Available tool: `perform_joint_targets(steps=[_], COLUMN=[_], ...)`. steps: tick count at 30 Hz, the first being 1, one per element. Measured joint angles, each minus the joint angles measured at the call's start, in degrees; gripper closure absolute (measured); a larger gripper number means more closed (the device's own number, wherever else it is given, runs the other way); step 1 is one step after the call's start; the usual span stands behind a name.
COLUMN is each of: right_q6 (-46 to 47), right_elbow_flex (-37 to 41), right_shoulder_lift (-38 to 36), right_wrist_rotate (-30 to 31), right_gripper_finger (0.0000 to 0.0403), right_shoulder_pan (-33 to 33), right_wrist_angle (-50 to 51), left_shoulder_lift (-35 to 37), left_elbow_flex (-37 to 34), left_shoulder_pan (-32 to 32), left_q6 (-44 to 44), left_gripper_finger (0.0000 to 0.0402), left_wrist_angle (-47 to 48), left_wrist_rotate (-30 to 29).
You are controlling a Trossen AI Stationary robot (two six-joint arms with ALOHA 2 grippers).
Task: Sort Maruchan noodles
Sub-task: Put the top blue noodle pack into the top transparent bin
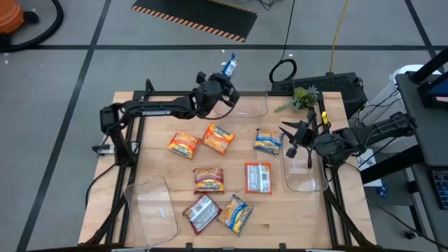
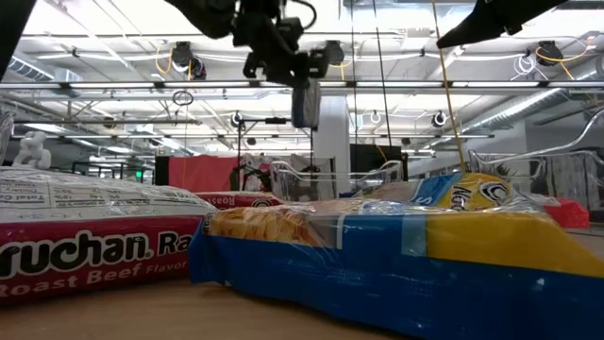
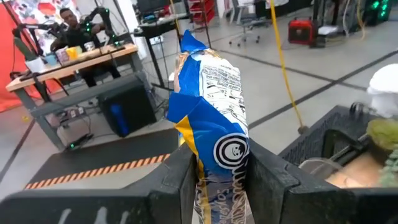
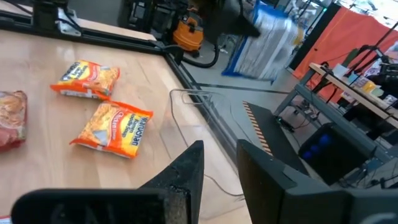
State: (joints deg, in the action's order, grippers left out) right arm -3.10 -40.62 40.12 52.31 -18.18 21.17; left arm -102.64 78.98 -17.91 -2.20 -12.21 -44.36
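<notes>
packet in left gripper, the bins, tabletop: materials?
Packet in the left gripper: glossy printed plastic film, crinkled, with glare. Bins: clear hard-looking plastic; the wood shows through. Tabletop: light wood, visible grain, looks matte.

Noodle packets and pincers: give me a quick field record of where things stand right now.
left pincer: shut on a blue-and-yellow packet, held in the air beyond the clear bin at the table's far edge
right pincer: open, empty, above the right-side bin
packets on table: seven, loose in the middle
orange packets: two, side by side, far row
bottom-left bin: no packet inside
</notes>
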Motion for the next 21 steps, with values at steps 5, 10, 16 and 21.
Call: perform_joint_targets(steps=[5, 10, 16, 21], right_q6=[-1.52, -2.73, -3.25, -3.38], right_elbow_flex=[0.00, 0.00, 0.00, 0.00], right_shoulder_lift=[0.00, 0.00, 0.00, 0.00], right_wrist_rotate=[0.05, 0.00, -0.06, -0.08], right_gripper_finger=[0.0312, 0.0312, 0.0312, 0.0312], right_shoulder_pan=[1.39, 2.48, 3.52, 3.62], right_wrist_angle=[-1.42, -3.33, -3.70, -3.63], left_shoulder_lift=[-3.78, -7.02, -10.81, -13.15], left_elbow_flex=[0.00, -0.02, -0.02, -0.02], left_shoulder_pan=[-0.06, 0.59, 1.43, 1.53], left_q6=[-0.28, 1.07, 4.28, 5.68], left_gripper_finger=[0.0289, 0.0289, 0.0289, 0.0289], left_wrist_angle=[0.73, -0.19, -0.01, -0.97], left_wrist_rotate=[-3.88, -9.28, -10.97, -13.31])
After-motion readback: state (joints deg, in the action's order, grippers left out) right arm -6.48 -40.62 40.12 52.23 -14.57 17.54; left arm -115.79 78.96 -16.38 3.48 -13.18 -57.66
